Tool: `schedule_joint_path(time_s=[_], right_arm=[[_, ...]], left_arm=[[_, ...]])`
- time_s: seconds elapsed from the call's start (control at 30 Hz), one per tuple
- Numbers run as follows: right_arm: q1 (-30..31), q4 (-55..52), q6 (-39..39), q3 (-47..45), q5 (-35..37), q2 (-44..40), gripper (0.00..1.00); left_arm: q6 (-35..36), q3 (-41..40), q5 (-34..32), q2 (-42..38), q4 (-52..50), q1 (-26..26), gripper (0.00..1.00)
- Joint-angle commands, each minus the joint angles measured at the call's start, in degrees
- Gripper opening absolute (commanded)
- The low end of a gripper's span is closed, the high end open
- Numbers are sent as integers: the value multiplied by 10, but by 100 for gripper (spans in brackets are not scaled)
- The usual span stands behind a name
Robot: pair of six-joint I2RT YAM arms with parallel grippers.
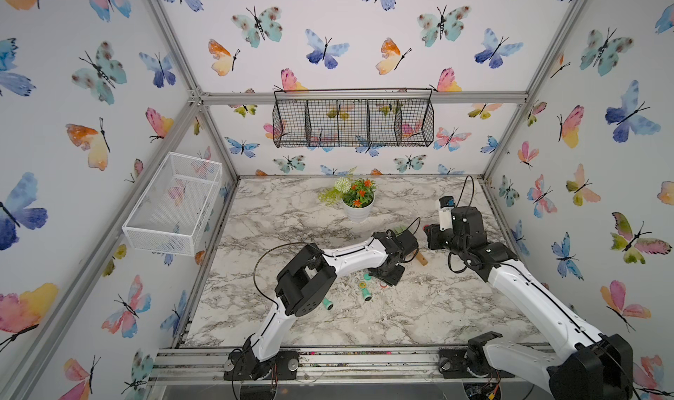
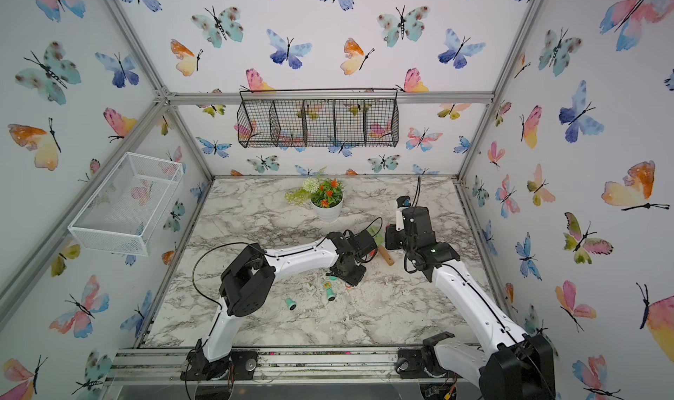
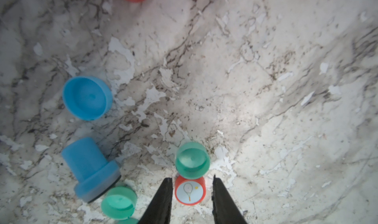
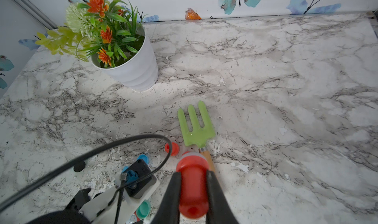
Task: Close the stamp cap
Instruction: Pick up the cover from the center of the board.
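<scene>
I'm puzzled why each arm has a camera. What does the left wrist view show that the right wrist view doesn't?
Only the left wrist view clearly shows: the left gripper, fingers open either side of a red round piece with a tennis-racket sticker, and a blue stamp lying on its side. Only the right wrist view: the right gripper shut on a red stamp, a green garden fork, a potted plant. Both: the marble tabletop and, apparently, a blue cap and a green cap.
</scene>
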Motion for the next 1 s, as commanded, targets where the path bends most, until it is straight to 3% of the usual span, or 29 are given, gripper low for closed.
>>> schedule_joint_path(time_s=[0.0,0.63,0.97], right_arm=[[-3,-12,-12,21,10,-5,2],[-4,-9,-18,20,9,-5,2],[-4,-9,-19,15,11,-11,2]], left_arm=[[4,13,-21,16,-38,-7,36],[5,34,-17,50,-68,-14,33],[1,33,-21,42,-80,-16,36]])
